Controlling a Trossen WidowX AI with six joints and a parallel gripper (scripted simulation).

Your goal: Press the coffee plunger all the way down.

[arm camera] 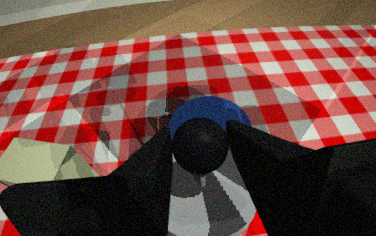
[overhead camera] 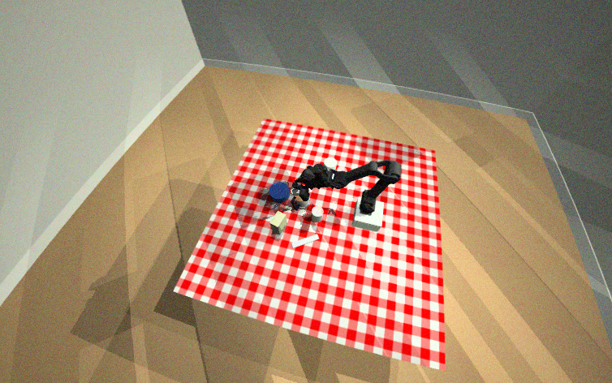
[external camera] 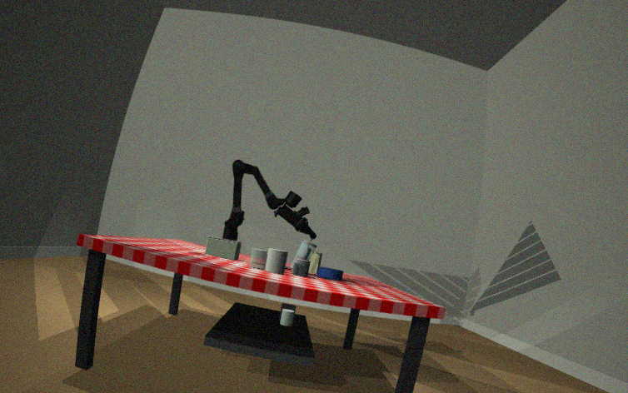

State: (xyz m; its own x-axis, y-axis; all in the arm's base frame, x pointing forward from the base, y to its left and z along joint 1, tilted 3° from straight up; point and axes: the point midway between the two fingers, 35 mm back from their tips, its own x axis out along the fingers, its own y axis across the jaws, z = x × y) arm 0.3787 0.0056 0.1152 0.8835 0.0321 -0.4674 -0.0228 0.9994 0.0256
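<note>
Pincer (arm camera: 201,150) clenched on black plunger knob (arm camera: 200,146), one finger each side: centred grip keeps push in line with rod, limits side load.
Coffee press (external camera: 306,252) directly beneath knob, on checked tabletop (arm camera: 300,60); glass body appears tilted in exterior view, cannot confirm.
Cream box (arm camera: 35,160) just beside, left.
Blue disc (arm camera: 210,111) beyond knob.
Judgement: plunge under way; release not yet due.

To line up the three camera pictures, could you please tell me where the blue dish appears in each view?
Top: blue dish, left of the gripper.
Exterior: low blue shape right of the cups, near the table's front edge.
Wrist: behind the black plunger knob between the fingers.
Shared landmark: the checkered cloth.
</note>
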